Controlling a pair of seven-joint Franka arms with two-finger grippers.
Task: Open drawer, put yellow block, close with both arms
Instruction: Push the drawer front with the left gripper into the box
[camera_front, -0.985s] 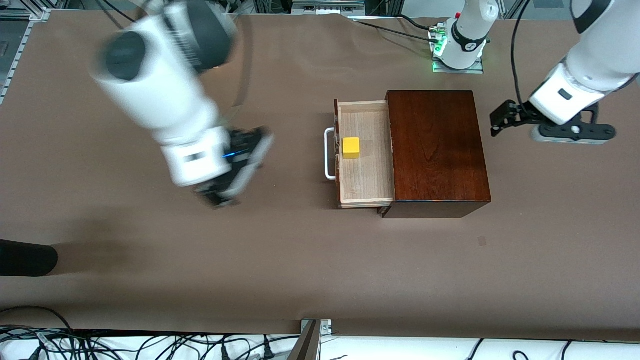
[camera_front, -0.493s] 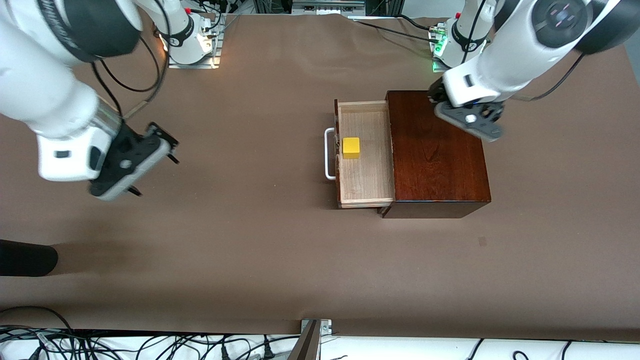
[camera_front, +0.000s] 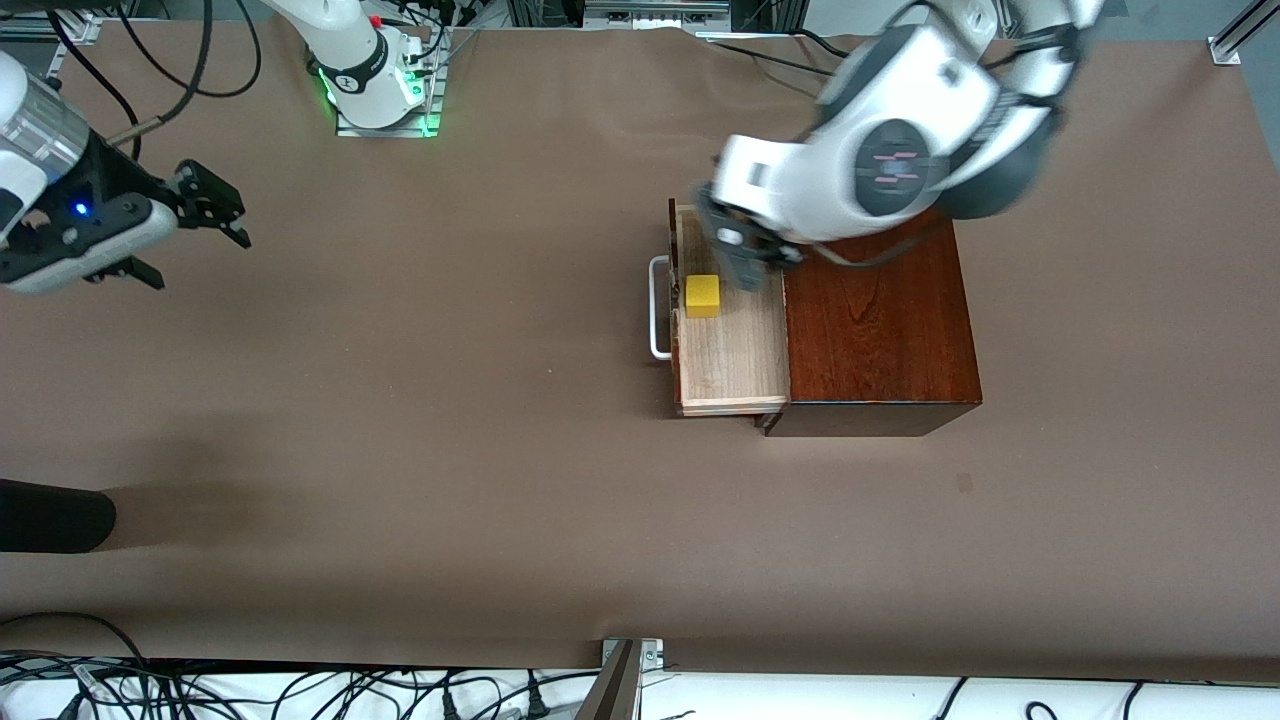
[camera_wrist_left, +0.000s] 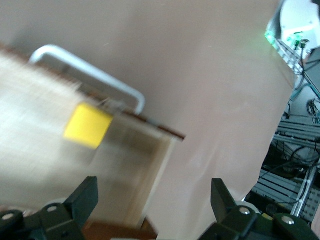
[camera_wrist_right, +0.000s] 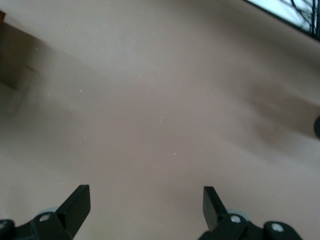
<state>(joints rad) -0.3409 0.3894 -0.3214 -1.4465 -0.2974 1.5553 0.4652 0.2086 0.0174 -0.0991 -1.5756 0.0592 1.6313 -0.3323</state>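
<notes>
One yellow block (camera_front: 702, 296), one drawer (camera_front: 728, 355), one wooden box (camera_front: 875, 320), one white handle (camera_front: 657, 307), two grippers: left gripper (camera_wrist_left: 155, 205), right gripper (camera_wrist_right: 145, 207).

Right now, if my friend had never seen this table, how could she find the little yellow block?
Look for the dark reddish-brown wooden box on the brown table. Its pale-wood drawer is pulled out, and the yellow block sits in it close to the white handle. It is the only bright yellow thing there.

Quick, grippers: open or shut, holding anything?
Left gripper: open, empty, over the open drawer beside the yellow block.
Right gripper: open, empty, over bare table at the right arm's end.
</notes>
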